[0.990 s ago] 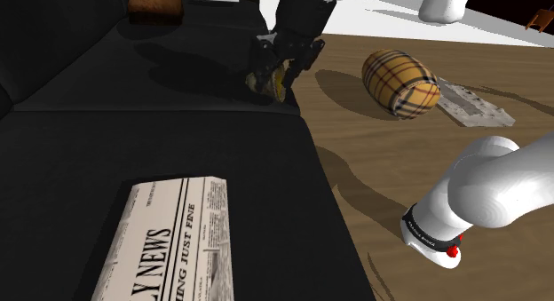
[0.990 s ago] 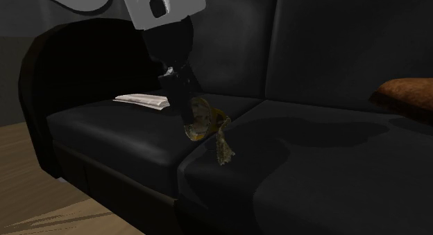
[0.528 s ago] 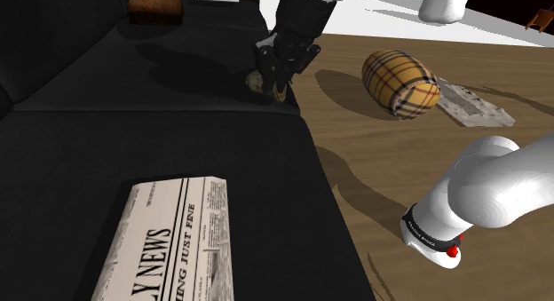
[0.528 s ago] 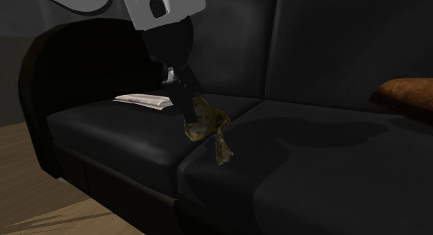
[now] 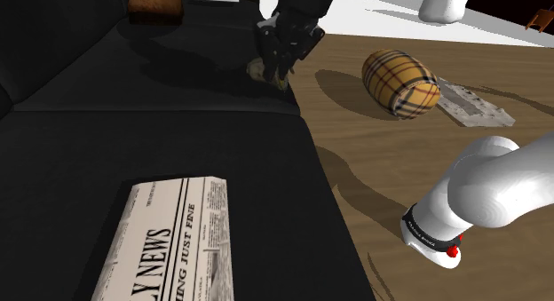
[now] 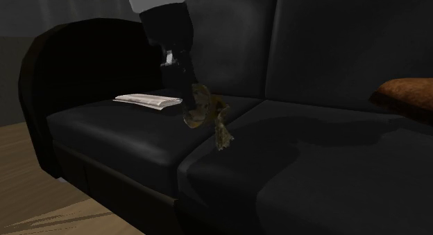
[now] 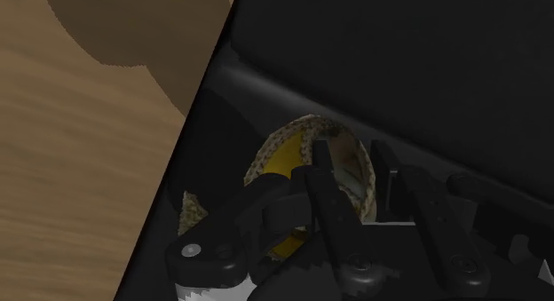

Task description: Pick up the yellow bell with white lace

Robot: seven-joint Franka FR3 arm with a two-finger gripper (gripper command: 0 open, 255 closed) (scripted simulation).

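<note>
1. Over the sofa seat seam, the gripper is pinching the yellow bell by its wall. The lace tail hangs at 5 o'clock of the bell and seems just clear of the cushion.
2. Risk: the hold looks thin, near the rim. The bell could pivot or slip out on a brisk lift.
3. Risk: the dangling lace may drag or snag on the seam if the arm travels low.
4. Count, second exterior view: one bell, one folded newspaper at its 9 o'clock, one brown cushion at 3 o'clock.
5. Count, on the wooden floor: one plaid bolster, one grey printed sheet.
</note>
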